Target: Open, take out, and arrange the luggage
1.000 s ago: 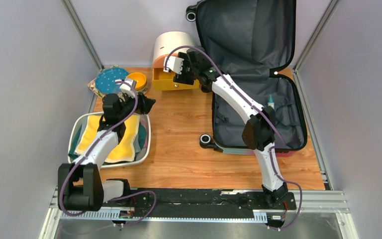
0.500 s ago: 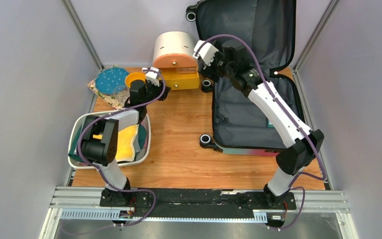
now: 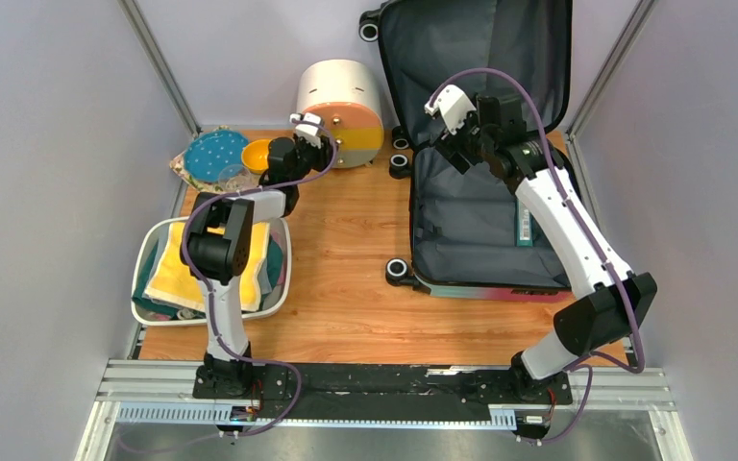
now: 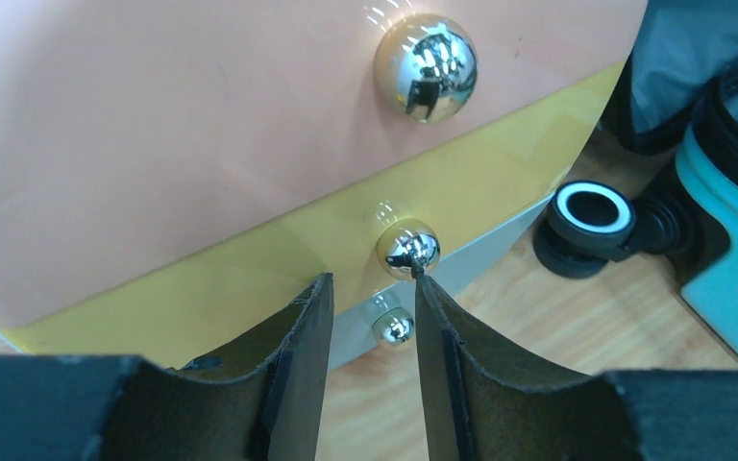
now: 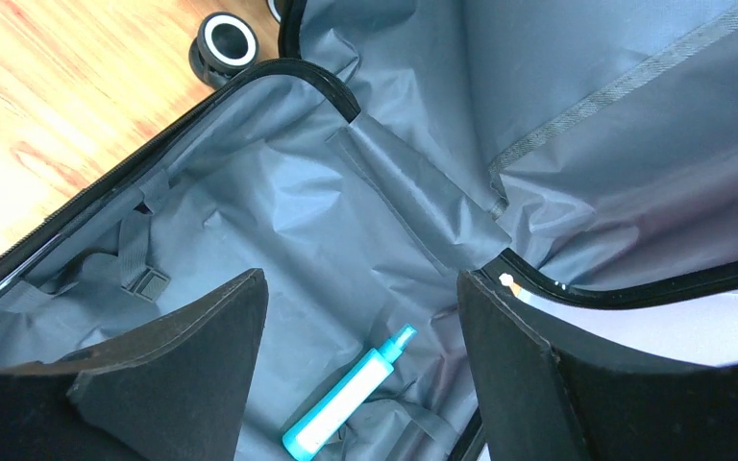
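The luggage (image 3: pixel 471 226) lies open on the right of the table, its lid leaning on the back wall and the grey lining showing. A teal spray bottle (image 3: pixel 524 221) lies inside it, also seen in the right wrist view (image 5: pixel 346 403). My right gripper (image 3: pixel 456 130) hovers wide open and empty over the back of the lower shell; its fingers frame the bottle below (image 5: pixel 360 279). My left gripper (image 3: pixel 309 142) is at the front of the round cabinet (image 3: pixel 341 96). Its fingers are narrowly parted and empty (image 4: pixel 370 283), the right tip touching the yellow drawer's chrome knob (image 4: pixel 408 250).
A white basin (image 3: pixel 286 259) with yellow and green cloths stands front left. A teal dotted plate (image 3: pixel 209 154) and orange bowl (image 3: pixel 255 154) sit back left. The suitcase's black wheels (image 4: pixel 591 211) stand right of the cabinet. All the cabinet's drawers are shut.
The yellow drawer, open a second ago, is now shut. My left gripper moved from the basin to the cabinet front. My right gripper swung from the drawer to over the suitcase.
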### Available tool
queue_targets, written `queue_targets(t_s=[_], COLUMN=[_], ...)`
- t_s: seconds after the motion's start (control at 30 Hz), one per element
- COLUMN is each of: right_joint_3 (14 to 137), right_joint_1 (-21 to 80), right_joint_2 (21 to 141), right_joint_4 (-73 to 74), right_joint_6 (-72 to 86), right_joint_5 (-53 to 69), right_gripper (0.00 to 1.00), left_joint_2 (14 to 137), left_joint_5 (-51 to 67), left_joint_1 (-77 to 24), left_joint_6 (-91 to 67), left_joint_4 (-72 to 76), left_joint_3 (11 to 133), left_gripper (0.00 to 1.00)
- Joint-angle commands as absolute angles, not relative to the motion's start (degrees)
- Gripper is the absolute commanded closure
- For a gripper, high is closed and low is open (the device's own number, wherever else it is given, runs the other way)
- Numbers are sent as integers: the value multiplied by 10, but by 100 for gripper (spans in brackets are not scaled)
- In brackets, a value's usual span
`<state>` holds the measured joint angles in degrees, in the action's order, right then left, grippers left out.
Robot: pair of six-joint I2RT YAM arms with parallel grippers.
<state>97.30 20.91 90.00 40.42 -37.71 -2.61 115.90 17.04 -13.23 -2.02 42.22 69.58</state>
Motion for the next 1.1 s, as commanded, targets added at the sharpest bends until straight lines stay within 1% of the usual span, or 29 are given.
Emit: queue_targets(t_s=[0.0, 0.1, 0.17, 0.27, 0.3, 0.37, 0.47, 0.57, 0.6, 0.63, 0.7, 0.73, 0.83, 1.07], right_joint_3=[964, 960, 962, 963, 962, 958, 955, 953, 953, 953, 951, 950, 946, 935], right_joint_1=[208, 208, 208, 208, 207, 207, 206, 203, 203, 204, 201, 200, 195, 185], right_joint_2=[860, 858, 859, 857, 857, 854, 854, 859, 859, 860, 862, 861, 860, 853], right_joint_4=[398, 401, 403, 403, 403, 403, 403, 406, 406, 407, 407, 407, 407, 408], right_joint_6=[-361, -361, -360, -359, -359, -359, -354, -353, -354, -359, -359, -359, -358, -354], right_joint_5=[-32, -32, -33, -33, -33, -33, -29, -25, -26, -28, -29, -28, -27, -26], right_gripper=[22, 22, 22, 22, 22, 22, 22, 22, 22, 22, 23, 23, 23, 23], left_joint_2=[1189, 1195, 1173, 1112, 1095, 1060, 1046, 1077, 1091, 1119, 1147, 1164, 1186, 1223], left_joint_5=[149, 145, 159, 190, 191, 204, 186, 157, 163, 182, 181, 164, 135, 90], left_joint_1=[-135, -134, -134, -134, -134, -134, -134, -125, -120, -114, -110, -112, -116, -121], left_joint_6=[13, 16, 4, -35, -72, -107, -185, -291, -355, -382, -462, -474, -484, -487], left_joint_4=[476, 479, 480, 482, 481, 474, 460, 420, 413, 411, 414, 381, 362, 309], left_joint_3=[753, 757, 737, 661, 624, 593, 564, 595, 625, 641, 679, 696, 733, 780], left_gripper=[54, 51, 50, 45, 44, 39, 37, 36, 35, 31, 30, 29, 29, 34])
